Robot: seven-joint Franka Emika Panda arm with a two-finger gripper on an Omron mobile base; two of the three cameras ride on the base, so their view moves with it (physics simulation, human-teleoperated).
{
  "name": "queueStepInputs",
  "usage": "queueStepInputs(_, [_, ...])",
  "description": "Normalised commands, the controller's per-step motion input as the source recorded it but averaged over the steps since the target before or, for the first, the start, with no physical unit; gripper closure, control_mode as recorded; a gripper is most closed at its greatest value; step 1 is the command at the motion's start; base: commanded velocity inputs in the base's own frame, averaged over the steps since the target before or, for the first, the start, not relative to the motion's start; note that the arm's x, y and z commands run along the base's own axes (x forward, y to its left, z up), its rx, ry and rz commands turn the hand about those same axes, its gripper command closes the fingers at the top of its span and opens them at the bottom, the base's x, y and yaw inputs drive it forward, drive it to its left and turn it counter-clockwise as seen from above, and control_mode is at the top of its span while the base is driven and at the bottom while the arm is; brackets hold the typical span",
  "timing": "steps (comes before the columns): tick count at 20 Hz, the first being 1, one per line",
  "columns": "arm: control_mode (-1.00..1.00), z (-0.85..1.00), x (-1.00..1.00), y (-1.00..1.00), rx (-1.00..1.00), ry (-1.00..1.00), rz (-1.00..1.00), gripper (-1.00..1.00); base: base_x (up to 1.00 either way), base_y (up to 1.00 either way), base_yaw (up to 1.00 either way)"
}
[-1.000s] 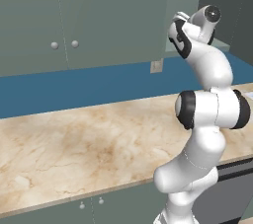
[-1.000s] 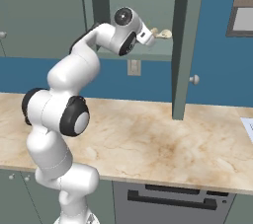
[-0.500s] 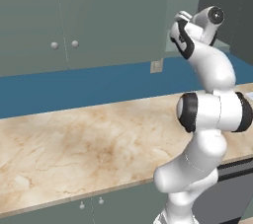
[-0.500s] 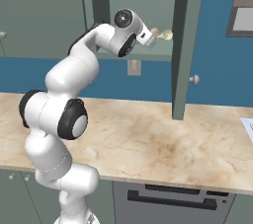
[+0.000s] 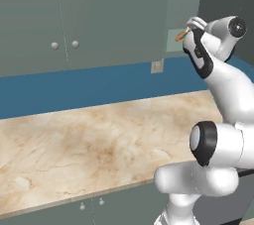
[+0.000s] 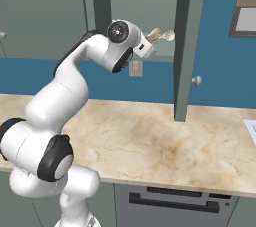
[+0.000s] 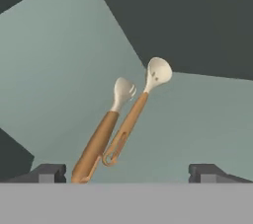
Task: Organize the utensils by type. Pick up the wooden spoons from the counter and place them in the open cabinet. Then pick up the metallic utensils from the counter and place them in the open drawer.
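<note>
Two wooden spoons lie side by side on the pale shelf of the open cabinet [image 6: 161, 57]. One spoon [image 7: 101, 136] has a thick orange-brown handle whose end reaches down between my fingers, close to the left fingertip [image 7: 47, 171]. The other spoon [image 7: 133, 119] is slimmer, and its bowl points deeper in. My gripper [image 7: 127, 172] is open and wide, with neither fingertip pressing on a spoon. From the base, the gripper [image 6: 148, 42] is raised at the cabinet mouth with the spoons [image 6: 161, 35] just beyond it. The metallic utensils and the drawer are out of view.
The open cabinet door [image 6: 186, 46] hangs edge-on just right of the hand. The marble counter [image 5: 99, 135] stretches below the arm. Shut upper cabinets [image 5: 64, 21] with round knobs are on the left. A wall outlet [image 5: 157, 66] sits on the blue backsplash.
The jaws have spread a little wider. The hand has drawn back to the cabinet mouth with the spoons resting on the shelf.
</note>
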Motion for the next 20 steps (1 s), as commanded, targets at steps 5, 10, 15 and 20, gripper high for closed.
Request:
queueStepInputs(5, [-1.0, 0.0, -1.0, 0.1, -0.02, -0.02, 0.02, -1.0, 0.0, 0.0, 0.0])
queueStepInputs(10, [-1.0, 0.0, -1.0, 0.18, -0.03, 0.04, 0.06, -1.0, 0.0, 0.0, 0.0])
queueStepInputs(15, [-1.0, 0.0, -1.0, 0.24, -0.04, 0.12, 0.07, -1.0, 0.0, 0.0, 0.0])
queueStepInputs(20, [-1.0, 0.0, -0.91, 0.37, -0.05, 0.2, 0.1, -1.0, 0.0, 0.0, 0.0])
